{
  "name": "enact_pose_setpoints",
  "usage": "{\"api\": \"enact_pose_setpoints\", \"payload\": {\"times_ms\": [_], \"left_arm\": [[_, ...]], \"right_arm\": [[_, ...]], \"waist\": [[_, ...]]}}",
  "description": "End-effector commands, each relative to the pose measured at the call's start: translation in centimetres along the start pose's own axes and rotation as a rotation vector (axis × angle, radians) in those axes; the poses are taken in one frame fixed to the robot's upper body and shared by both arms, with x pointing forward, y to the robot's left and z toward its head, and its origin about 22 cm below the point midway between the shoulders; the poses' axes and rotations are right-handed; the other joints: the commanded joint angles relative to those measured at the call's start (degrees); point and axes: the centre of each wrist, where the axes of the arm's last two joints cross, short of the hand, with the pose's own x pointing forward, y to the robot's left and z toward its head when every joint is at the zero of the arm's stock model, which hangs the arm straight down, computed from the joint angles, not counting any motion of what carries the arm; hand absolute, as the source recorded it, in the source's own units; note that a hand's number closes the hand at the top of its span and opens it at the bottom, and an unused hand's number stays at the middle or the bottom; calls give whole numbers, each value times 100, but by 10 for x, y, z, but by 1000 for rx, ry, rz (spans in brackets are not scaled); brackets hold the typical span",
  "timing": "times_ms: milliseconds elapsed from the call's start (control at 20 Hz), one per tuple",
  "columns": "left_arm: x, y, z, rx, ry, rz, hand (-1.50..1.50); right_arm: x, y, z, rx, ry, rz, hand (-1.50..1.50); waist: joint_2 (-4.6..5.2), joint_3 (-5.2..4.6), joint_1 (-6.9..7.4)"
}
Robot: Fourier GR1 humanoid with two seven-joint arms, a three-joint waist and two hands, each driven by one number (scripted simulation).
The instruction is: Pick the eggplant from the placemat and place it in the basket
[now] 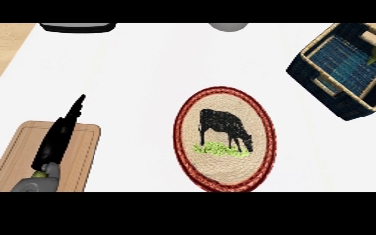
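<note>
eggplant: none is seen on the placemat (224,138); a greenish sliver (371,55) is cut off by the view's right edge inside the basket (317,90), and it cannot be told whether this is the eggplant.
left hand (60,137): held open with straight fingers, resting above the cutting board (84,154) at the worktop's near left corner; nothing is grasped.
right hand: shown in no view, so its state cannot be told.
risk: the basket is partly cut off by the view, so a drop-off there is judged hard to check; a rounded, glossy eggplant could be caught on the rim and rolled out onto the worktop (132,79).
placemat: oval, woven straw, ringed by a red braided border, printed with a black cow on green grass.
basket: rectangular, dark blue weave, edged with a tan rim, set askew at the worktop's far right corner.
cutting board: pale wood, rounded corners, grooved near its edge.
worktop: white, smooth, flat.
</note>
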Motion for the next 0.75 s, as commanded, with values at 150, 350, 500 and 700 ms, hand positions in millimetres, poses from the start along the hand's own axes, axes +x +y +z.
{"api": "enact_pose_setpoints", "payload": {"times_ms": [150, 350, 500, 700], "left_arm": [[-8, 5, -7, -10, 26, -16, 0], [-6, 14, -3, 5, -10, -2, 0], [-5, 5, -6, 5, 4, 2, 0], [-7, 4, -2, 0, -11, 2, 0]], "right_arm": [[7, 30, -33, -51, -25, -97, -150], [-11, 28, -25, -202, 39, -247, -150], [-22, 1, -10, -246, 135, -321, -150], [-46, -27, 27, -324, 265, -386, -150]], "waist": [[-1, 1, -30], [1, 4, -19], [12, 4, -25], [40, 9, 15]]}}
